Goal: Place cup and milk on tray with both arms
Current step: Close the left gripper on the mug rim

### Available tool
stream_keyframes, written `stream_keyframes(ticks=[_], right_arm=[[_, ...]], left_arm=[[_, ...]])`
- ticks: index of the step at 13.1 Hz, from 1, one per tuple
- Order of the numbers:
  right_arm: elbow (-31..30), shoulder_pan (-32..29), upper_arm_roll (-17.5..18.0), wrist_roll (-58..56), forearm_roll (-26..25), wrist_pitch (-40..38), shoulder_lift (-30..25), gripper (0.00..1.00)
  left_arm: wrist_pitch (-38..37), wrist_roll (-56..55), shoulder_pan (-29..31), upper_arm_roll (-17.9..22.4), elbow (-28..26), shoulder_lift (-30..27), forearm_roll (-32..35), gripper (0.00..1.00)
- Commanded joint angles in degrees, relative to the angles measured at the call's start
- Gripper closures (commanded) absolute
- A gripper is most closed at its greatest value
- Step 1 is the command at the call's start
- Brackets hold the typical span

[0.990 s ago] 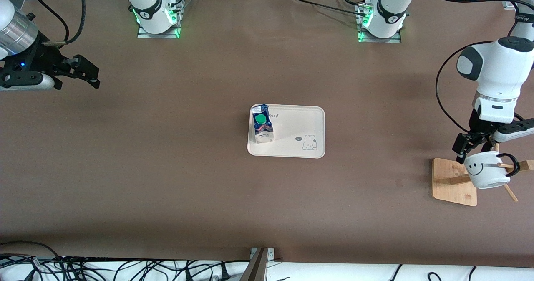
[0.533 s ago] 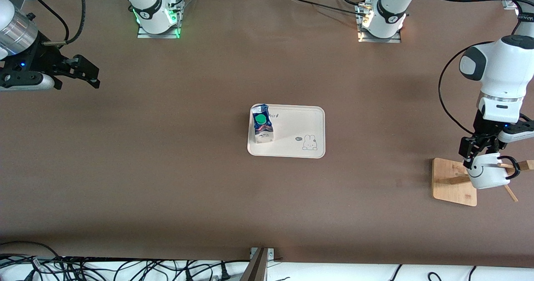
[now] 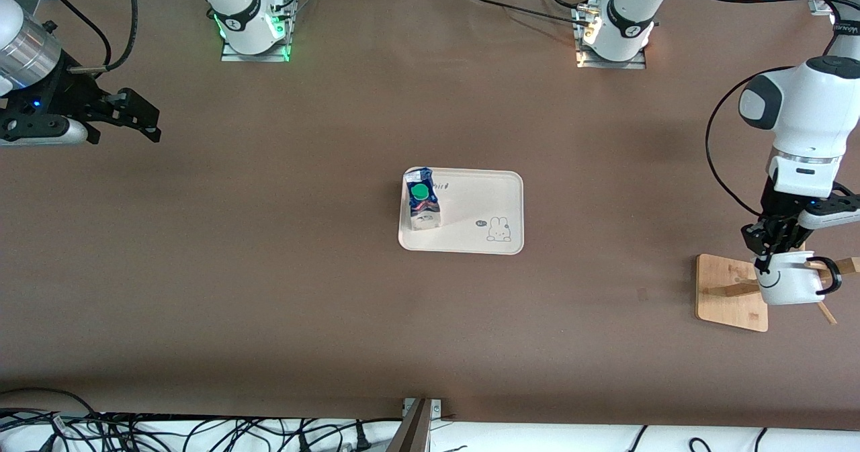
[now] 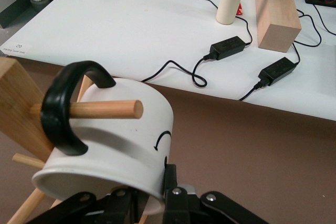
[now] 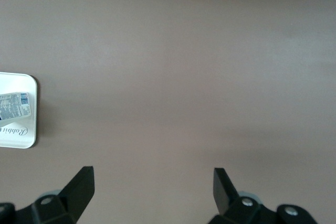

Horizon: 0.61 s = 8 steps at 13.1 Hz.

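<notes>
Left wrist view is showing the left hand point(image 4: 152, 203) pinching the rim of the cup point(image 4: 105, 145), one finger point(image 4: 169, 179) pressing on the outside wall, while the black handle point(image 4: 65, 106) is hanging looped over a wooden peg point(image 4: 102, 109) of the bamboo stand point(image 3: 731, 291) at the left arm's end of the desk point(image 3: 269, 291). The grip is looking thin, taking only the lip of the mug. Pulling straight up is risking the handle catching on the peg, which could tip the stand or twist the cup out of the fingers; sliding it along the peg first looks safer. The enamel wall is probably slick, so the cup may be rotating in the hand once free. The milk point(image 3: 422, 201) is standing upright on the tray point(image 3: 484, 237) in mid-desk, at the end toward the right arm, so a careless set-down could be knocking it over. The right hand point(image 5: 152, 184) is waiting over bare desk, wide open and holding nothing.
</notes>
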Motion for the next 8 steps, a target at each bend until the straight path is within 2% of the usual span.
stream_keyframes(ticks=[1,4,8], right_arm=[[0.85,-0.72,0.56,-0.1,-0.64,-0.73,0.25,0.0],[0.85,-0.72,0.56,-0.1,-0.64,-0.81,0.25,0.0],[0.85,-0.72,0.56,-0.1,-0.64,-0.82,0.25,0.0]], left_arm=[[-1.12,1.21,0.56,0.36,0.36,-0.57,0.74,0.94],[-1.38,1.12,0.12,0.28,0.62,-0.57,0.74,1.0],[-1.47,0.86,0.03,-0.51,1.23,-0.66,0.65,1.0]])
